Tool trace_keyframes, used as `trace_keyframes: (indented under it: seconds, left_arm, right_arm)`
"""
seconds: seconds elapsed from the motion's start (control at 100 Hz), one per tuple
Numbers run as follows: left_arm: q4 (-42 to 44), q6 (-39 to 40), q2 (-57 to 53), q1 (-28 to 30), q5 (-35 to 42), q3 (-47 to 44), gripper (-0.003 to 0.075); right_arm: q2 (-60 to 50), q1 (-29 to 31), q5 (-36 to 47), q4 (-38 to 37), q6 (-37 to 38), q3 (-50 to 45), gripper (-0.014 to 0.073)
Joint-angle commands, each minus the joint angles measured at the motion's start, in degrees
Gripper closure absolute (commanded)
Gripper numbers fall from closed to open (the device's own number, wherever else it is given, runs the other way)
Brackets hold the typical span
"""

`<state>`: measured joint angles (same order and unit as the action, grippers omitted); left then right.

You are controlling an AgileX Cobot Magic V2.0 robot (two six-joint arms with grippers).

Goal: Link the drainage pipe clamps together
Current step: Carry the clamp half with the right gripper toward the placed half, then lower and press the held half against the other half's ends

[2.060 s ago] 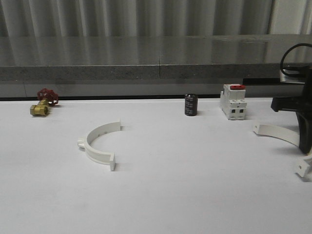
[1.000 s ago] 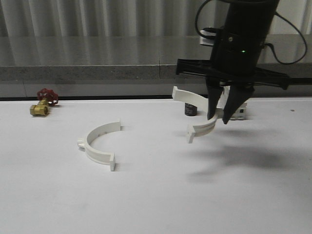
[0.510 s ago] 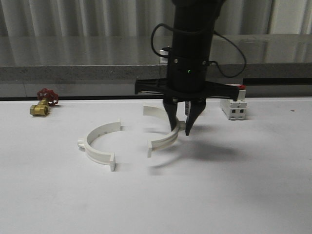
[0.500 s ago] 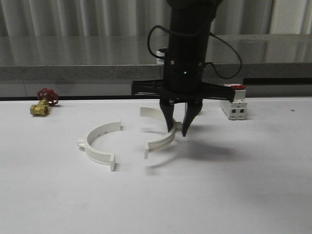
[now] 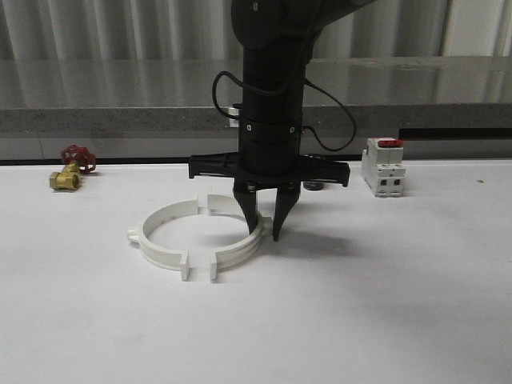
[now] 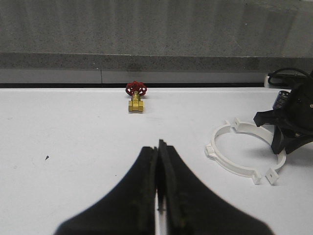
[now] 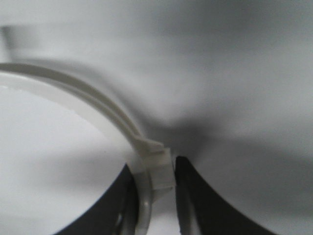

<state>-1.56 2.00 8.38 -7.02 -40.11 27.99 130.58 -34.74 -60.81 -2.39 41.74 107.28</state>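
Two white drainage pipe clamps lie on the white table as a near-closed ring. The left clamp (image 5: 157,253) (image 6: 226,166) lies free. The right clamp (image 5: 238,254) (image 7: 112,117) is set against it, with narrow gaps between the facing end tabs at the front and the back. My right gripper (image 5: 265,234) (image 7: 154,181) points straight down and is shut on the right clamp's band, one finger inside the ring and one outside, by a small tab. My left gripper (image 6: 159,147) is shut and holds nothing, well to the left of the ring.
A brass valve with a red handwheel (image 5: 70,168) (image 6: 136,95) sits at the back left. A white breaker with a red switch (image 5: 382,166) stands at the back right. A small dark cylinder (image 5: 314,186) is mostly hidden behind the right gripper. A grey ledge runs along the table's far edge.
The right arm carried its clamp from the right side leftward across the table and lowered it beside the left clamp, forming a ring. The left clamp has not moved.
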Motion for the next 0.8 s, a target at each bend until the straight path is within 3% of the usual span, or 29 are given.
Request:
trace_keyframes:
  seconds: [0.0,0.44,0.53,0.7,0.79]
  left_arm:
    - [-0.15,0.05,0.76,0.04,4.07,1.37,0.0741]
    - [-0.15,0.05,0.76,0.04,4.07,1.37,0.0741]
    - [-0.15,0.05,0.76,0.04,4.07,1.37,0.0741]
    - [-0.15,0.05,0.76,0.04,4.07,1.37,0.0741]
    - [-0.15,0.05,0.76,0.04,4.07,1.37,0.0741]
  right_arm:
    - [-2.90,-0.12,0.19,-0.40,0.38,1.89,0.0533]
    - [-2.54,-0.64,4.66,2.70,0.69,1.91,0.0517]
    - [-2.42,-0.70,5.27,4.18,0.69,1.91,0.0449]
    - [-2.42,-0.70,5.42,4.50,0.69,1.91,0.0236]
    - [-2.61,-0.70,5.83,4.50,0.69,1.91,0.0191]
